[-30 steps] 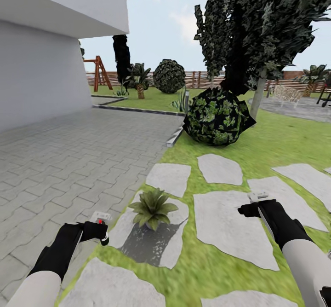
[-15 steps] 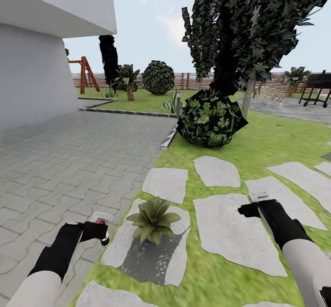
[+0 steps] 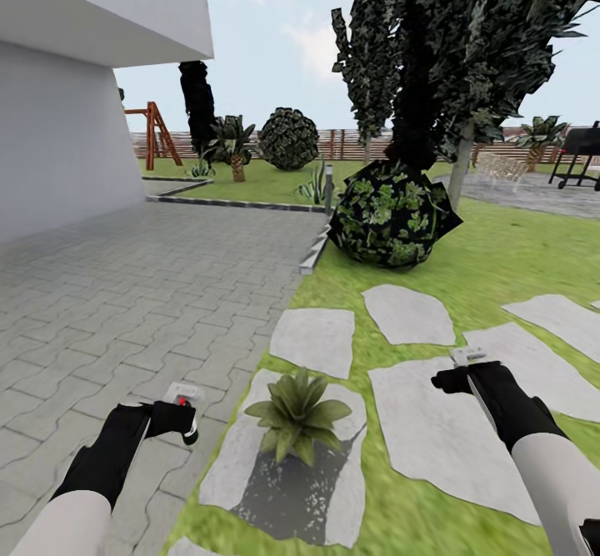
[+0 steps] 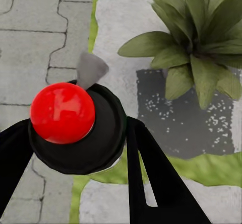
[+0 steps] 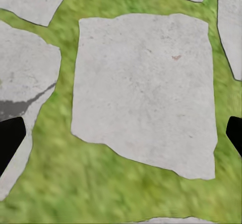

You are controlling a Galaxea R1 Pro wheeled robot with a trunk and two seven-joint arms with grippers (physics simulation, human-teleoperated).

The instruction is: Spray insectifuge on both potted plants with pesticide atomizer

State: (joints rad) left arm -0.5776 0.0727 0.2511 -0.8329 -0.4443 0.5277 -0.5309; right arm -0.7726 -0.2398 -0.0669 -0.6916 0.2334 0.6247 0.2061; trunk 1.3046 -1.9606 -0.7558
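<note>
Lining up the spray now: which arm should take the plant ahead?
Left. Its claw grips what looks like the pesticide atomizer, nozzle toward the potted plant close beside it. The right claw is open and empty, over a stone slab.

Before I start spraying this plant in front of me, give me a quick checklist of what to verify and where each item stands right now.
1. Left tool gripping the pesticide atomizer: ok.
2. Potted plant close ahead, standing on a stone slab: ok.
3. Nozzle aimed at the leaves: cannot tell.
4. Right tool open, empty, apart from the plant: ok.
5. Second potted plant located: cannot tell.
</note>
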